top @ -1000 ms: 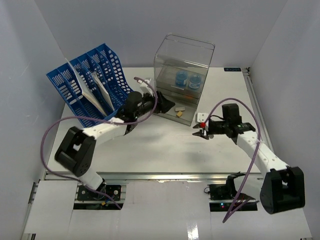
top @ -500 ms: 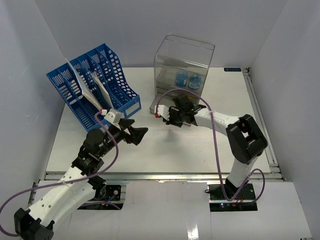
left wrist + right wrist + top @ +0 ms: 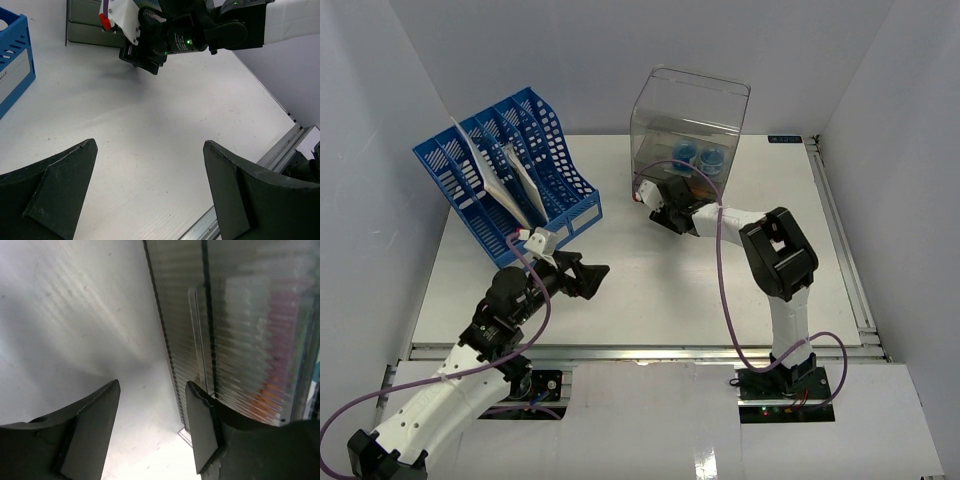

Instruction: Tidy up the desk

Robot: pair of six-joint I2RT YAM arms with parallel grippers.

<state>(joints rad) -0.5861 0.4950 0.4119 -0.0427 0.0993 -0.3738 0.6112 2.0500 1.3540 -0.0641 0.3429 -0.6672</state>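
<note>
Saw from above the desk (image 3: 650, 290) filling the centre, with the left gripper (image 3: 588, 275) at 7 o'clock and the right gripper (image 3: 660, 208) at 12, against the clear drawer box (image 3: 690, 130). Learned only from the wrist views of both pairs of fingers spread wide and empty, and of ribbed drawer fronts (image 3: 240, 340) just beside the right pair.

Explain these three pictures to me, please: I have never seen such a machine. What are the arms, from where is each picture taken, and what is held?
These are two robot arms bolted at the near edge of a white desk. The wide picture comes from a fixed camera above and behind them. The other two come from cameras on the wrists, so the dark shapes at the bottom are each arm's own fingers. On the desk stand a blue file rack with papers and a clear drawer box. The left gripper hangs open above the desk; the right gripper is open at the box's front. Neither holds anything.
</note>
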